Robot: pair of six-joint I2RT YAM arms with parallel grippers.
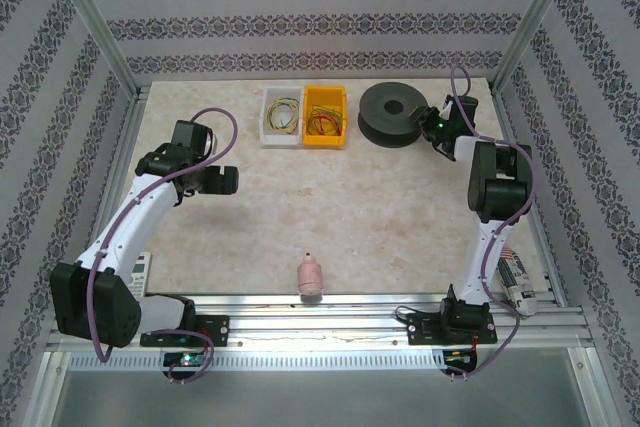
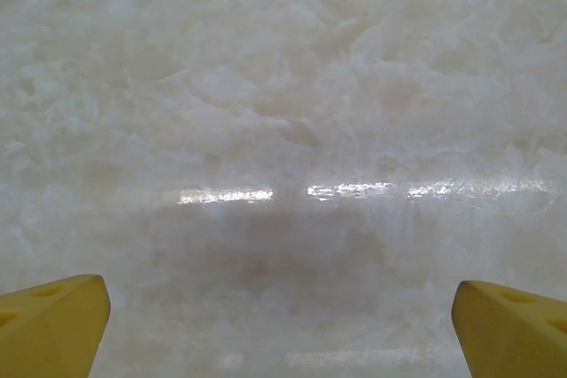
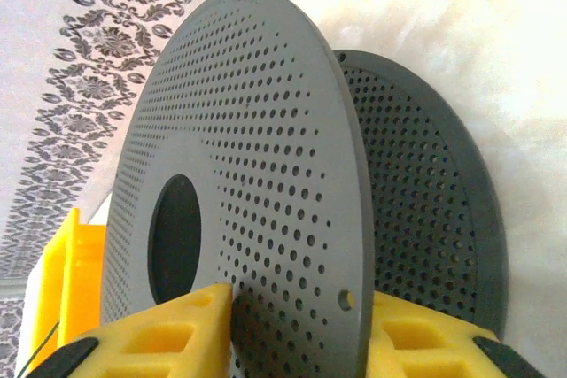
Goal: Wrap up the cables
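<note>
Two grippers are shown: the right gripper (image 3: 297,312) is closing on a flange of the black spool (image 3: 257,157); the left gripper (image 2: 283,320) is held wide open above the desk (image 2: 283,86).

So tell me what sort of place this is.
Probably a robot test cell rather than a lived-in room: an aluminium frame holds wallpaper-print panels around a marble-look tabletop, the left arm and right arm are mounted at its near edge, and a black spool sits at the back.
</note>
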